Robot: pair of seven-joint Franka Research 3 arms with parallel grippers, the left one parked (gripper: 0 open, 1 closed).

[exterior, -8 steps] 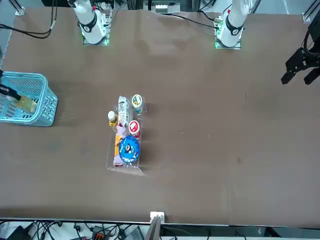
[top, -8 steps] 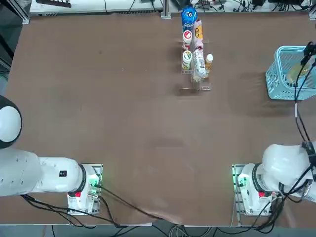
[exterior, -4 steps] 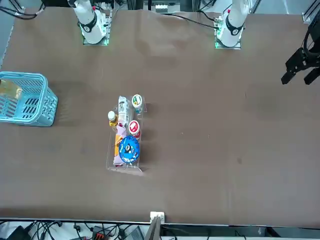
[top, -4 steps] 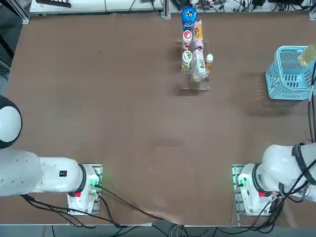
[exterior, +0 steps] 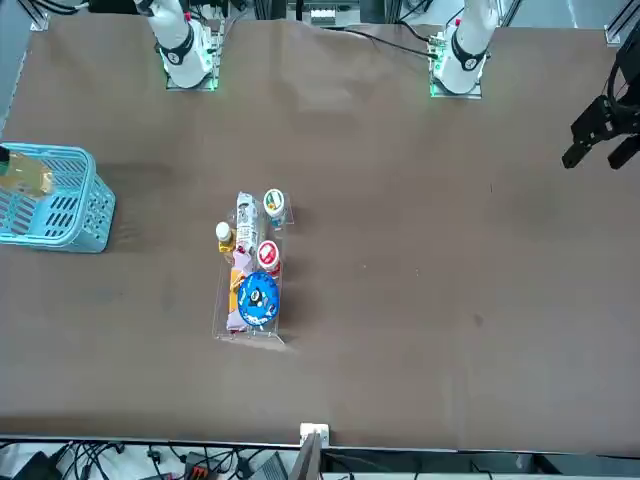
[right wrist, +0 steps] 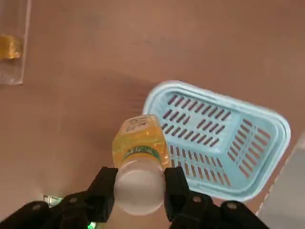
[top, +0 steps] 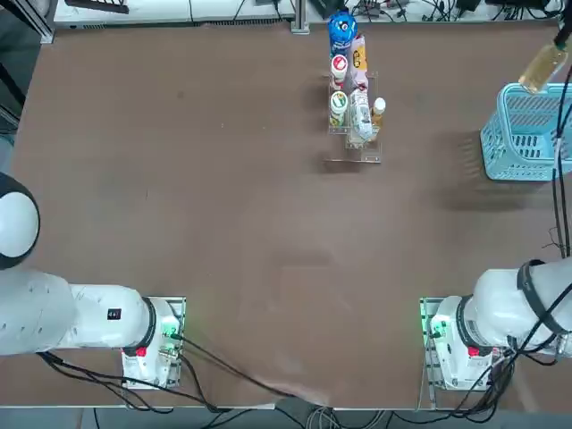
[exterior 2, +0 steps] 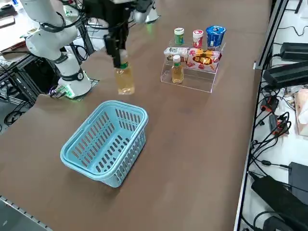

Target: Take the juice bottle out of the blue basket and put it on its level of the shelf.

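Hand (right wrist: 139, 187) grips juice bottle (right wrist: 139, 152); cap visible.

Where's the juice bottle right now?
The juice bottle hangs by its cap from the right gripper, clear above the blue basket in the right side view, short of the shelf.

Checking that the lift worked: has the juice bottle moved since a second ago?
Yes. In the top view the juice bottle, gripped by the right hand, has gone from inside the basket to above its far rim, clear of it.
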